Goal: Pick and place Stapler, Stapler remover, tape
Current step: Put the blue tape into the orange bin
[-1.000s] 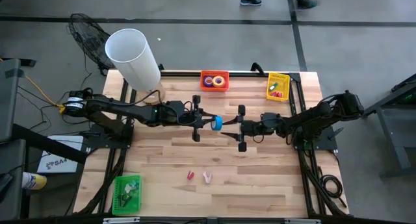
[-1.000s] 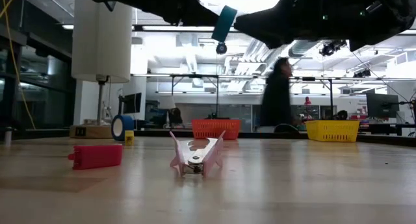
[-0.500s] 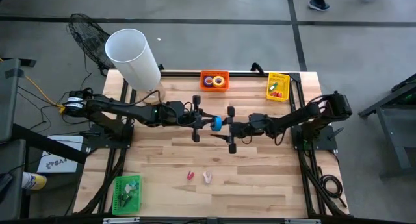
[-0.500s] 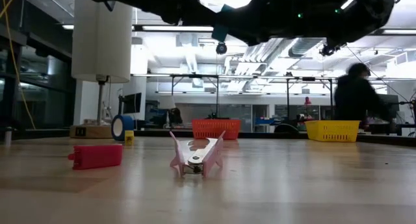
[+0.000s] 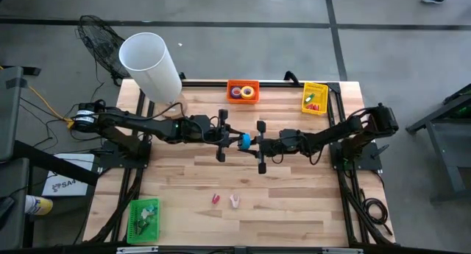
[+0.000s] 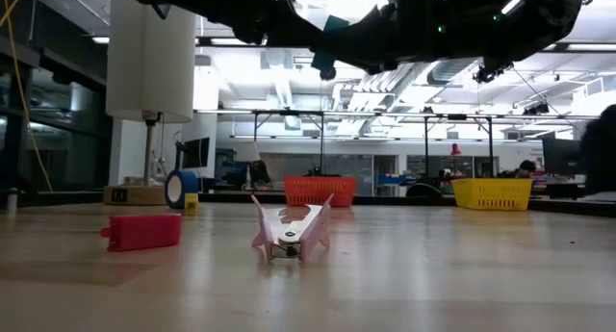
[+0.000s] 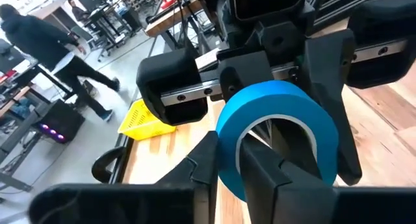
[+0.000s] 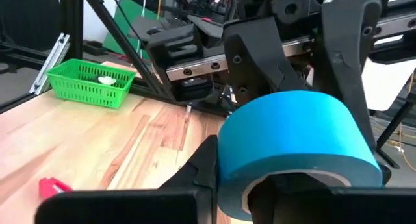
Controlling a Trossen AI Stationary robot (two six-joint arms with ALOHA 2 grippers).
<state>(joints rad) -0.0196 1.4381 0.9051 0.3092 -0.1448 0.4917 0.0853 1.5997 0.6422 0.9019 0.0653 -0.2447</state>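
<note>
A blue tape roll hangs in mid-air over the middle of the table, between my two grippers. My left gripper reaches in from the table's left and is shut on it. My right gripper reaches in from the right and is shut on it too. The roll fills both wrist views. A red stapler and a pink stapler remover lie on the table nearer the front edge. My left gripper holds the roll's wall, one finger outside the ring and one inside its open centre. The fingers come about level from the table's left. The roll stands on edge, lifted clear of the table. My right gripper holds the same roll's wall, one finger outside it and the other inside the ring. It comes level from the table's right, facing my left gripper. The roll is clear of the table.
An orange basket with tape rolls and a yellow basket stand at the far edge. A green basket sits at the near left corner. A white lampshade rises at the far left, with another blue roll by its base.
My right gripper has gone toward the table's left edge, up to the blue tape roll that my left gripper keeps in the air, and its fingers now sit on the roll. The roll has stayed where it was.
</note>
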